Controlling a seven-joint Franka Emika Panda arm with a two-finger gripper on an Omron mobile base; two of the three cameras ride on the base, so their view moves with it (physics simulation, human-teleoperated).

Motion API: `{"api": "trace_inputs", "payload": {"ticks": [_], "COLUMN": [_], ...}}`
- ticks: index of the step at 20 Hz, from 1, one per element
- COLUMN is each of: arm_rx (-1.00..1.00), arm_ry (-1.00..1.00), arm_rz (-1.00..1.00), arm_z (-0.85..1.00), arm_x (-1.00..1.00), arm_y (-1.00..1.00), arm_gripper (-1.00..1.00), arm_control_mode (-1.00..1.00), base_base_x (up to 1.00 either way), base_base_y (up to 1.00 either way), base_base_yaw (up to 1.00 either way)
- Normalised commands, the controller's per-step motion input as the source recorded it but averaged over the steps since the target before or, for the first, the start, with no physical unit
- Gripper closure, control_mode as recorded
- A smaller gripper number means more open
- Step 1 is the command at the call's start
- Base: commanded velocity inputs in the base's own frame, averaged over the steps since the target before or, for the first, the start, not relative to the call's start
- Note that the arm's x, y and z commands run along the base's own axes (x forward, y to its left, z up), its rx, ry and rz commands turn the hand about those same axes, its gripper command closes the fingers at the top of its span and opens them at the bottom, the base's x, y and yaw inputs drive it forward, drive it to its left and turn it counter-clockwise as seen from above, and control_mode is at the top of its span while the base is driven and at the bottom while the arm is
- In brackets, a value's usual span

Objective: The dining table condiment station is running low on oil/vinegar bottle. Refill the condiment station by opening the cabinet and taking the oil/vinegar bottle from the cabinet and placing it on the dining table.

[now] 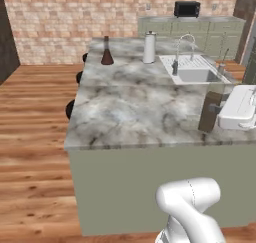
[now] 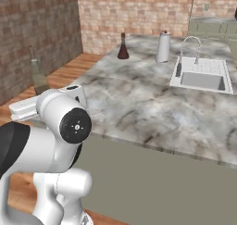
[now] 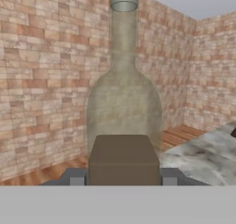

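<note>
The jaws grasp the oil/vinegar bottle [image 3: 123,126] by its brown base, upright, neck pointing up.

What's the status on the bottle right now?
Gripper shut on the bottle, carried upright near the dining table edge. Not set down yet. Brown flask, white canister and sink sit farther along the top.
</note>
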Motion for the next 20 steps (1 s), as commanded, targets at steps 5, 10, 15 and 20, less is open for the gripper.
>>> {"api": "trace_inputs", "payload": {"ticks": [5, 10, 15, 20], "arm_rx": [0.0, 0.0, 0.0, 0.0], "arm_ry": [0.0, 0.0, 0.0, 0.0], "arm_rz": [0.0, 0.0, 0.0, 0.0], "arm_z": [0.0, 0.0, 0.0, 0.0], "arm_x": [0.0, 0.0, 0.0, 0.0], "arm_y": [0.0, 0.0, 0.0, 0.0], "arm_gripper": [1.0, 1.0, 1.0, 1.0], "arm_control_mode": [1.0, 1.0, 1.0, 1.0], "base_base_x": [0.21, 0.06, 0.01, 0.0], "base_base_y": [1.0, 1.0, 1.0, 1.0], "base_base_yaw": [-0.06, -0.2, -0.26, -0.34]}}
